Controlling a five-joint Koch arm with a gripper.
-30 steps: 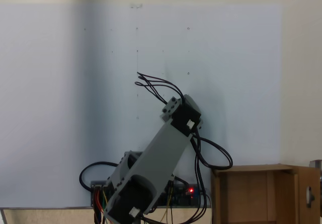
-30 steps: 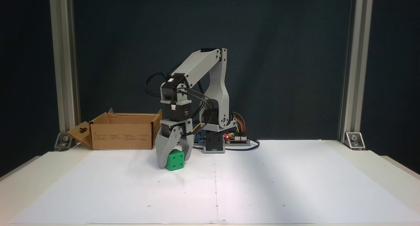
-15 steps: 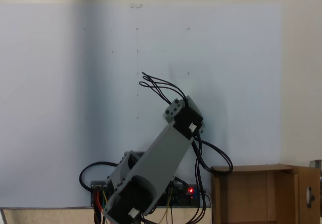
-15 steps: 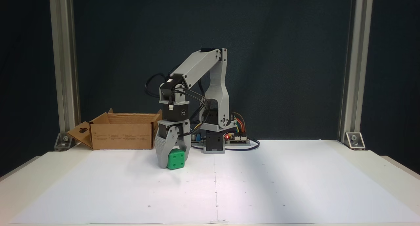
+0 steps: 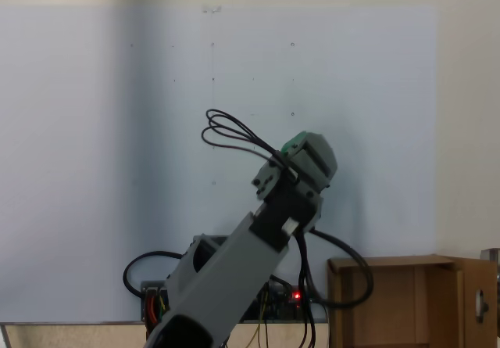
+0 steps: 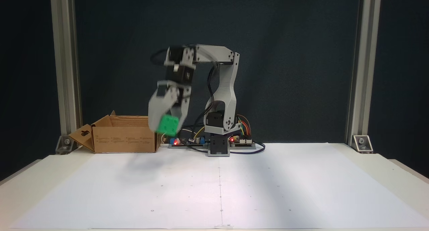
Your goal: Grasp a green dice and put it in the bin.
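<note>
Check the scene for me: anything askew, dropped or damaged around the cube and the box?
Nothing stands out. The green dice is clamped in the gripper, lifted clear of the white paper sheet beside the cardboard bin. The bin sits upright with its flaps open. The gripper is motion-blurred, so fine detail of the grip is unclear.

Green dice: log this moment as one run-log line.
phase: carry | tool: shut on dice | dice: lifted off table, blurred | bin: dice not yet inside
</note>
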